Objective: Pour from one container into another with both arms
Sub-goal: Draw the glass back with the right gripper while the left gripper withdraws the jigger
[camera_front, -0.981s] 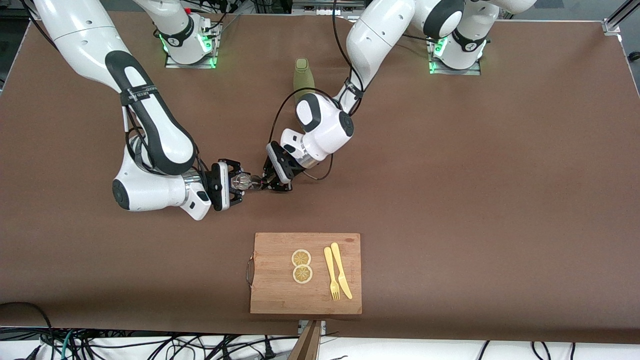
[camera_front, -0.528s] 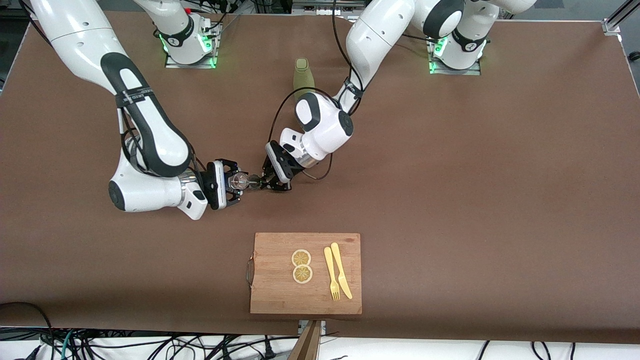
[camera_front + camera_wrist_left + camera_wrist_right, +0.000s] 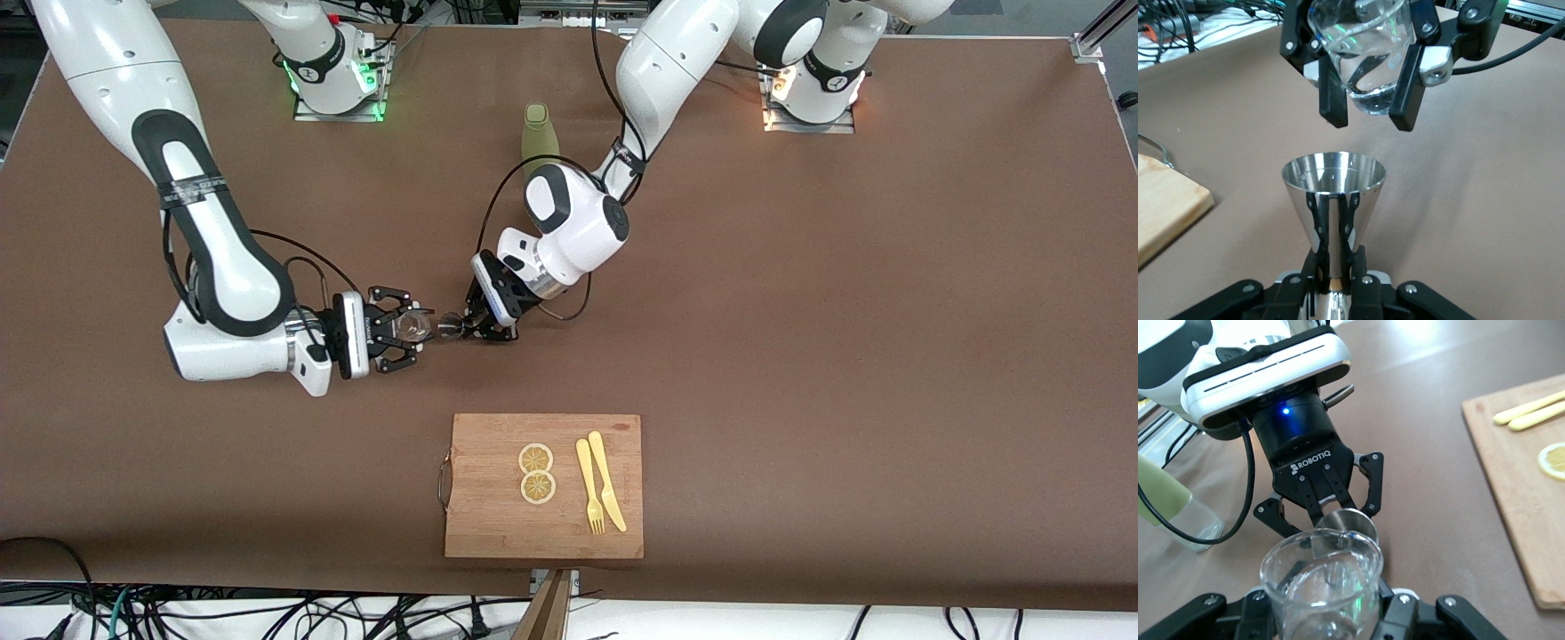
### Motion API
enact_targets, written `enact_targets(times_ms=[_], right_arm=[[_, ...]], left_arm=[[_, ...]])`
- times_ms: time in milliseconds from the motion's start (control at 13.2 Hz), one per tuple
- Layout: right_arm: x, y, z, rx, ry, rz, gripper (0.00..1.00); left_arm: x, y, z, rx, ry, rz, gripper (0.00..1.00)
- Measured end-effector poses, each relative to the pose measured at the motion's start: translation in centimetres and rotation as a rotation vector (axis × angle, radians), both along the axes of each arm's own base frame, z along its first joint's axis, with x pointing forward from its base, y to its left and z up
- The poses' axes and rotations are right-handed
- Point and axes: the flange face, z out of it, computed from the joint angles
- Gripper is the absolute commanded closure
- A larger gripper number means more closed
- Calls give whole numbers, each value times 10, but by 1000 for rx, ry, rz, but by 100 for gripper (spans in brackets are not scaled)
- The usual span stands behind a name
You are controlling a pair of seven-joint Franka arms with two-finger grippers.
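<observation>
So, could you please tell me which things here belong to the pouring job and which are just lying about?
Belong to the job:
- steel jigger, held by left gripper
- glass cup, held by right gripper

Just lying about:
- olive-green bottle
- cutting board with two lemon slices, yellow fork, yellow knife

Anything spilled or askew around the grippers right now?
Nothing stands out. Left gripper grips the jigger at its waist; right gripper holds the glass cup beside it. No puddle visible on the table.
</observation>
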Motion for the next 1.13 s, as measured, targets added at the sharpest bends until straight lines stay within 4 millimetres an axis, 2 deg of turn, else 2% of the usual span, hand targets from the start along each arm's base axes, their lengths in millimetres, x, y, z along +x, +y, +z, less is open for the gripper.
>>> enact_targets(times_ms=[151, 302, 604, 906, 1132], right_arm=[[4, -27, -3, 69, -29, -31, 58], [7, -62, -13, 113, -71, -52, 58], [7, -132, -31, 137, -154, -78, 58], [-5, -184, -60, 207, -221, -87, 58], [-19, -207, -89, 228, -253, -88, 58]], left_arm=[[10, 6, 19, -18, -12, 14, 100], [20, 13, 36, -41, -2, 4, 100], [45, 45, 44, -72, 50, -75, 100], [82, 114, 49, -127, 73, -227, 100], [101, 174, 46, -203, 49, -374, 100]])
